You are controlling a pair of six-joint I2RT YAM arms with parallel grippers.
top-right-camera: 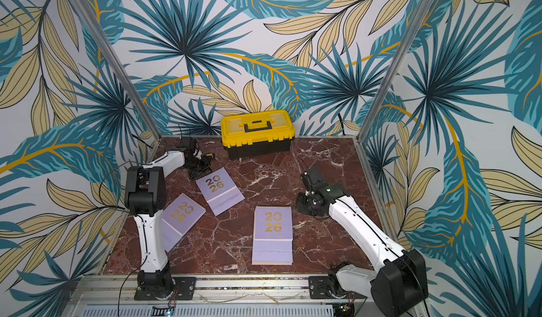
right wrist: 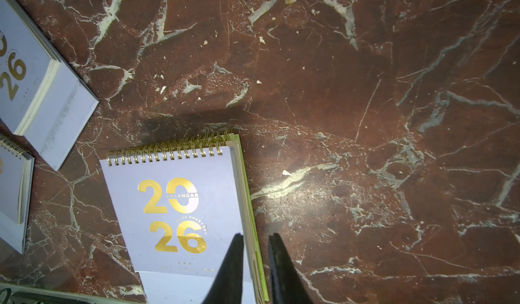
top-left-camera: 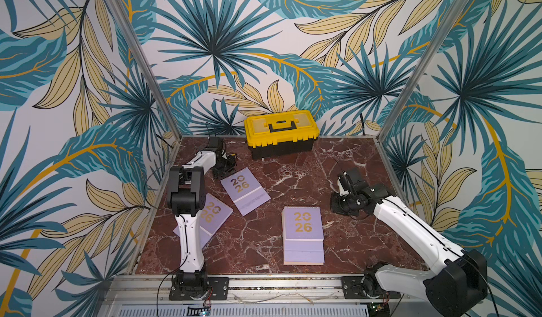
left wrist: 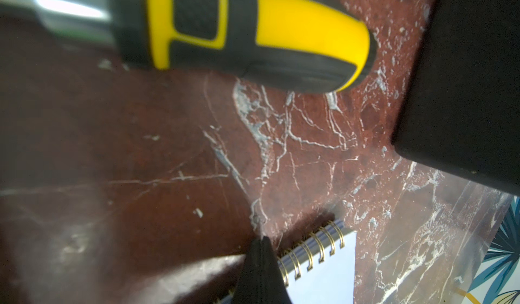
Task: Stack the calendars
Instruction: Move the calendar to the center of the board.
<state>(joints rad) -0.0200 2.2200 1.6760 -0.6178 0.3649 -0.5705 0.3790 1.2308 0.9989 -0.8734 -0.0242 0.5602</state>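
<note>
A: Well, the grippers?
B: Left gripper (left wrist: 260, 243) is pressed together, empty, just beside the far lavender calendar (left wrist: 323, 263), at its spiral corner. Right gripper (right wrist: 255, 236) is slightly parted, holding nothing, over one long edge of the stack (right wrist: 180, 204).
A: What does only the wrist show?
B: A lime-green calendar (right wrist: 249, 204) under the stack's lavender, gold-"2026" cover. In both top views the stack sits mid-front on the marble table (top-left-camera: 293, 168), with bare room towards the near lavender calendar (top-left-camera: 215, 212) and the toolbox (top-left-camera: 281, 133).
</note>
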